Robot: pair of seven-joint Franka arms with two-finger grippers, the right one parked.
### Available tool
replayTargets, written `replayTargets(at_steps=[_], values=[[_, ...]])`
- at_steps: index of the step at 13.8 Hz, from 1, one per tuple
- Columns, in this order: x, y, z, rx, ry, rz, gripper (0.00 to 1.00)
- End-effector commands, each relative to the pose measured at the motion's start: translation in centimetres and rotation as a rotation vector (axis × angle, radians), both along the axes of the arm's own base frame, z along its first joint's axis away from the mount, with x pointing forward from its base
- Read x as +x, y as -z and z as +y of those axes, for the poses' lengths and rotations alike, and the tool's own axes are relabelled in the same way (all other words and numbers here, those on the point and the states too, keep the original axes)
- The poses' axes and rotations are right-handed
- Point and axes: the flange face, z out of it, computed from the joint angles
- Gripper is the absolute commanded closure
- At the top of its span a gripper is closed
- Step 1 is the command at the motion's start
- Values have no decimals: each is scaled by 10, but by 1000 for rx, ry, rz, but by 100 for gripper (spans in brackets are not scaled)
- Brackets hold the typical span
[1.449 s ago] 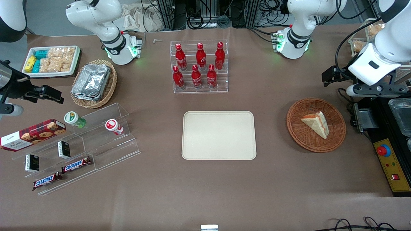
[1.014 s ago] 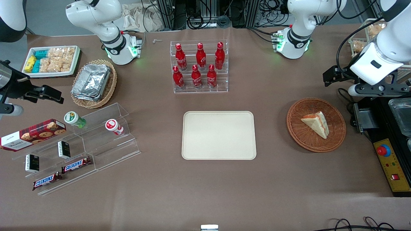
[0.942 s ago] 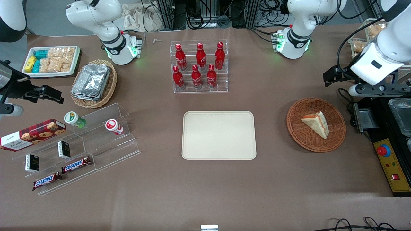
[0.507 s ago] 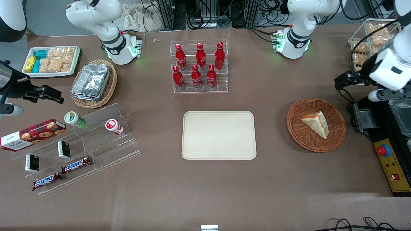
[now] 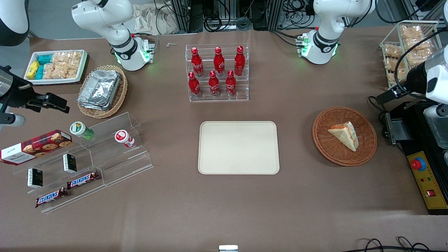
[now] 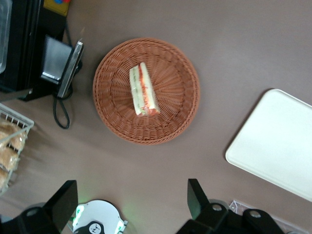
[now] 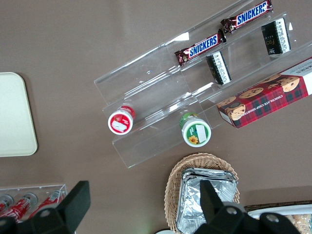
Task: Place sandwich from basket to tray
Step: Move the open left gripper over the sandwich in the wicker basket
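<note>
Brown matte paper covers the table [image 5: 301,196], flat and unbroken under everything I must work with.

Nearest the front camera among the task's things is the tray [image 5: 238,147], a cream rectangle with rounded corners and a low rim, smooth and bare. Beside it, toward my end of the table, sits the basket [image 5: 344,135], round, shallow, reddish-brown wicker with a ribbed weave. The sandwich [image 5: 344,135] lies in it near the centre: a pale wedge, clear-wrapped, soft-looking, red-orange and green filling along its cut edge.

My pincer [image 6: 130,207] hangs high, apart from everything, its two dark fingers spread wide with nothing between them. The sandwich [image 6: 143,89] lies straight ahead of the gap in the wrist view. Its long axis runs roughly square to the line joining my fingers, so I judge they could close across the narrow thickness after a forward shift and descent. The wrap may be slippery.
</note>
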Motion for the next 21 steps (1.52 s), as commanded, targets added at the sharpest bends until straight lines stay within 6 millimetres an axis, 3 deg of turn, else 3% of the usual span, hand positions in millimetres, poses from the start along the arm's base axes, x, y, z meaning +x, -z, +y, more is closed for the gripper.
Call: replayTargets(at_steps=[1,3,5,8,11,13,21], values=[[-28,19,7,34,-70,-28,0],[-53,43,10,66,-131,-62,0],[-65,63,10,69,-175,-75,0],[-64,84,11,70,-218,-97,0],[-66,123,15,69,-243,-118,0],[-60,149,26,75,-273,-88,0],[-24,248,36,80,-293,-66,0]])
